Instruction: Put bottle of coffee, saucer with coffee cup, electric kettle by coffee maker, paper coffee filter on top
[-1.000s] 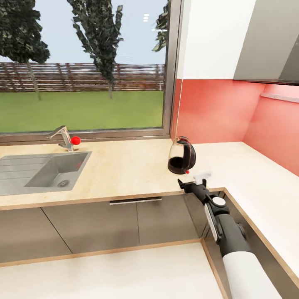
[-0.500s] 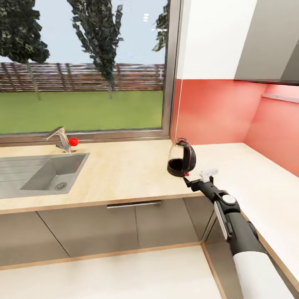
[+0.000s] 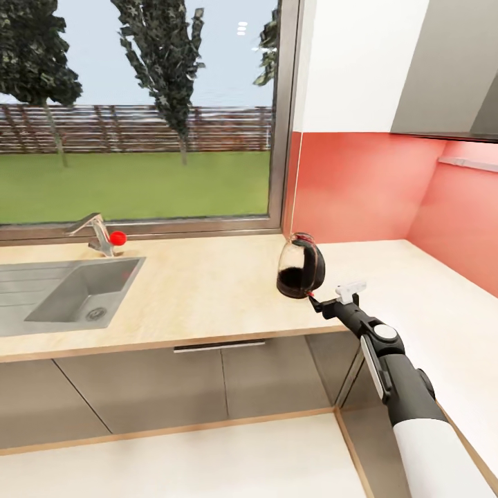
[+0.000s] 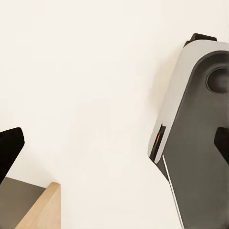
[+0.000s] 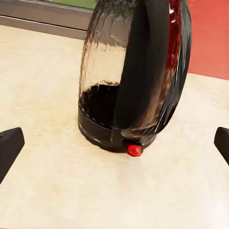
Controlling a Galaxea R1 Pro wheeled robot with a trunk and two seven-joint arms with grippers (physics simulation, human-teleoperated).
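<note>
Just ahead of the right pincer [image 3: 335,299], fingers spread wide and empty, stands the rounded smoky ribbed-glass electric kettle [image 5: 136,71], black-handled, on the speckled wood-toned kitchen countertop [image 3: 207,290].

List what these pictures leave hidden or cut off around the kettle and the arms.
- Electric kettle: right wrist view, lid cut off by the upper edge.
- Right gripper: head view, finger spread hard to judge; in its wrist view only the fingers' tips show, wide apart.
- Sink: head view, cut by the left edge.

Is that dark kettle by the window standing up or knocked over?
Upright: the electric kettle stands on its base on the kitchen countertop.
</note>
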